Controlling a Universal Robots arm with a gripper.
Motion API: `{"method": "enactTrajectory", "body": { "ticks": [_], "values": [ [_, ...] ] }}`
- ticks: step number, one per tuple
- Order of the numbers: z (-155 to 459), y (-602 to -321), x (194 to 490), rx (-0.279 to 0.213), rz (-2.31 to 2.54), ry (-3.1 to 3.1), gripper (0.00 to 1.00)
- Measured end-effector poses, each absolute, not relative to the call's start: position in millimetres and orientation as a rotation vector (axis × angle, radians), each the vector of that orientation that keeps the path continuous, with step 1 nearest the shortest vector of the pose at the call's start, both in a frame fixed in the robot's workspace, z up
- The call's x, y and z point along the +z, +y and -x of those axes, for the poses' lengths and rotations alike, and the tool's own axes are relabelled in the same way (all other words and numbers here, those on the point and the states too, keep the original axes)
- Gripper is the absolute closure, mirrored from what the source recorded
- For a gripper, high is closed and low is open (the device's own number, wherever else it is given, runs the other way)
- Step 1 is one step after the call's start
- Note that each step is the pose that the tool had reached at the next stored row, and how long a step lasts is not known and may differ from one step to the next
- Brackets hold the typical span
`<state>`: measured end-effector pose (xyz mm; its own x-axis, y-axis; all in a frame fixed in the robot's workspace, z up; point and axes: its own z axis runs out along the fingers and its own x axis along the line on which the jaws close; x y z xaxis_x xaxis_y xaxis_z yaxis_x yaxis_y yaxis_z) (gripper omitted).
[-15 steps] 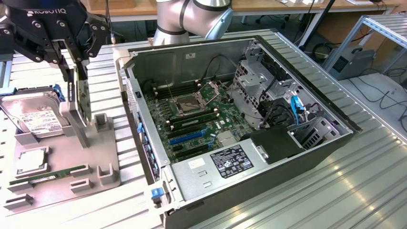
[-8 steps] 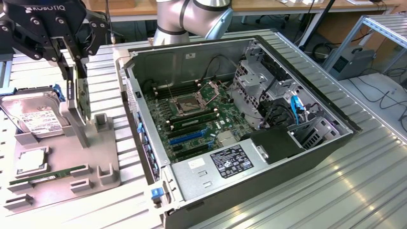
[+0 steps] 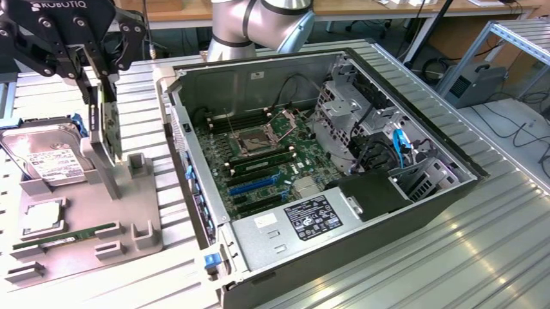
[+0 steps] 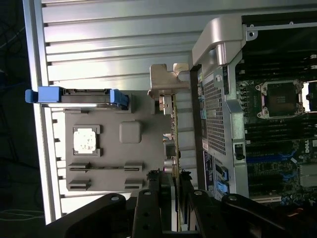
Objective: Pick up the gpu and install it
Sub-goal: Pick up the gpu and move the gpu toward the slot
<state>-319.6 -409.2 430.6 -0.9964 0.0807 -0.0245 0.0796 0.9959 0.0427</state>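
The gpu (image 3: 107, 138) hangs on edge from my gripper, clear above the grey holder tray (image 3: 82, 199), at the exterior view's left. It is a thin dark card, with its silver bracket (image 4: 165, 83) at the far end in the wrist view. My black gripper (image 3: 100, 96) holds the card by its top edge. In the wrist view the card's edge (image 4: 174, 134) runs between my two fingers (image 4: 151, 198), which sit tight against its sides. The open computer case (image 3: 404, 193) lies to the exterior view's right, with its motherboard (image 3: 257, 161) and blue slots (image 3: 254, 183) showing.
The tray holds a silver hard drive (image 3: 47, 161) with blue rails (image 4: 74, 95), a processor chip (image 3: 41, 217) and a green memory stick (image 3: 64, 235). The case's side wall (image 3: 185, 161) rises just beside the tray. Drive cages and cables (image 3: 369, 129) crowd the case's far side.
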Motion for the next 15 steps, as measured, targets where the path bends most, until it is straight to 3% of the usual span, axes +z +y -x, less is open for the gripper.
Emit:
{"method": "enactTrajectory", "body": {
  "ticks": [15],
  "values": [
    [319.5,-409.2,434.5,0.065,-0.125,3.112,0.73]
  ]
}}
